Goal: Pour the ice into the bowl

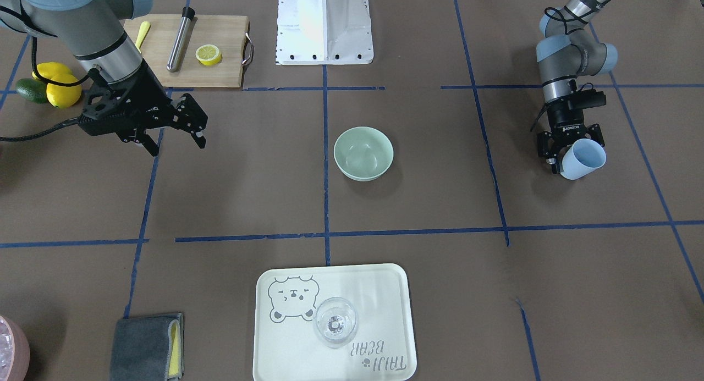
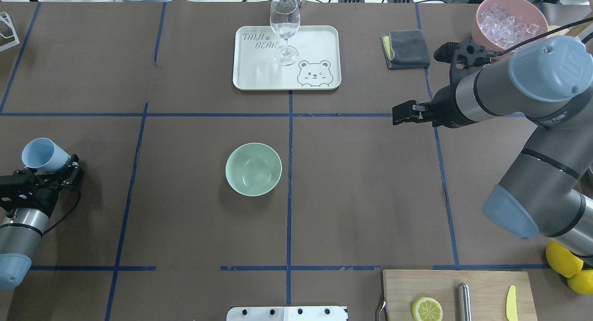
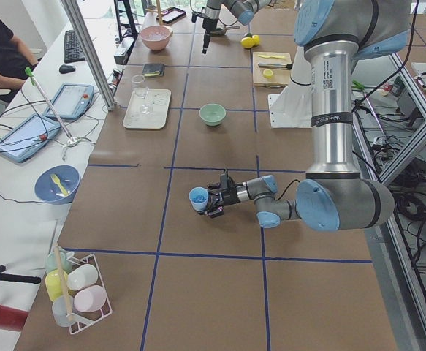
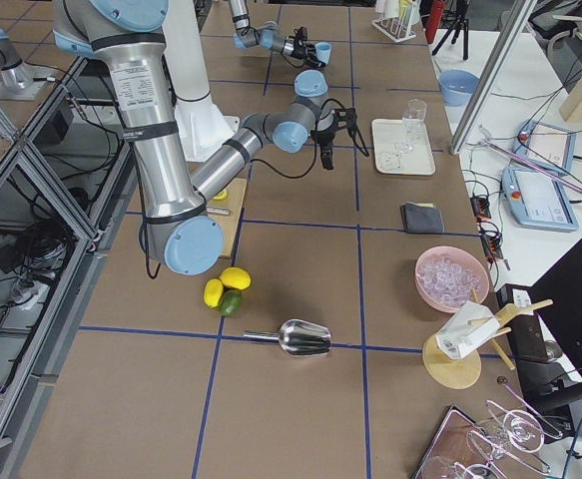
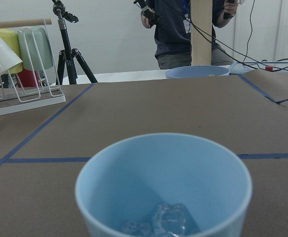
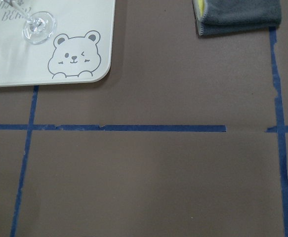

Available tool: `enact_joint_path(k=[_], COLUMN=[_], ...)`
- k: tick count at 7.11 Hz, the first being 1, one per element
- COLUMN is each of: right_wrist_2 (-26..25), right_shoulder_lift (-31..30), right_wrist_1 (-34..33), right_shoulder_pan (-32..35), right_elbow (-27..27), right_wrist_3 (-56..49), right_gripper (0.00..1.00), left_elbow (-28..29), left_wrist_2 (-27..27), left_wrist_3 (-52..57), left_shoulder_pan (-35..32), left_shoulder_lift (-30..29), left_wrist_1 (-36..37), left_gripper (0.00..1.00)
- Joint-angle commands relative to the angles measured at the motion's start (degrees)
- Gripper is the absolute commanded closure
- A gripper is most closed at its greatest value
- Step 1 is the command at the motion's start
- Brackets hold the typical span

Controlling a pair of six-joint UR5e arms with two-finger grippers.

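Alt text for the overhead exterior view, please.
The left hand is open around a light blue cup at the table's left edge, far from the empty mint bowl at centre. The right hand hovers open near a grey cloth.

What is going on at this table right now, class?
The left gripper is open around a blue cup at the table's edge, with ice in its bottom. The green bowl sits empty mid-table, well away from the cup, so nothing is poured yet. The right gripper hangs open and empty above the table, off to the bowl's other side.
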Motion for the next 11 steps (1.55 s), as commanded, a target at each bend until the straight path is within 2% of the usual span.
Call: enact_joint_path(k=[1,2,3,4,5,6,7,9,11], right_wrist_2=[0.0,0.0,-0.1,-0.1,-0.1,-0.1,-0.1,-0.2,-0.2], right_shoulder_lift=[0.1,0.1,0.1,0.1,0.1,0.1,0.1,0.0,0.0], right_wrist_1=[0.0,0.0,0.0,0.0,0.0,0.0,0.0,0.0,0.0], right_shoulder_pan=[0.0,0.0,-0.1,-0.1,-0.2,-0.2,-0.3,-0.4,-0.4], right_elbow=[0.1,0.0,0.0,0.0,-0.1,-0.1,-0.2,-0.3,-0.4], right_wrist_3=[0.0,0.0,0.1,0.1,0.1,0.2,0.2,0.4,0.5], right_gripper=[0.0,0.0,0.0,0.0,0.0,0.0,0.0,0.0,0.0], left_elbow=[0.5,0.5,0.5,0.4,-0.3,-1.0,-3.3,-6.2,-12.4], left_wrist_2=[-0.1,-0.3,-0.6,-0.6,-0.6,-0.4,-0.4,-0.3,-0.2], left_wrist_3=[0.2,0.2,0.2,0.2,0.2,0.9,8.6,10.3,24.3], left_shoulder_pan=[-1.0,-1.0,-1.1,-1.2,-1.2,-1.6,-2.7,-2.5,-2.1], left_shoulder_lift=[-0.4,-0.5,-1.1,-1.4,-1.8,-4.4,-6.5,-7.5,-8.5], left_wrist_1=[0.0,-0.1,-0.3,-0.6,-0.9,-1.0,-1.2,-2.6,-2.7], left_gripper=[0.08,0.48,0.74,0.9,1.0,1.0,1.0,1.0,1.0])
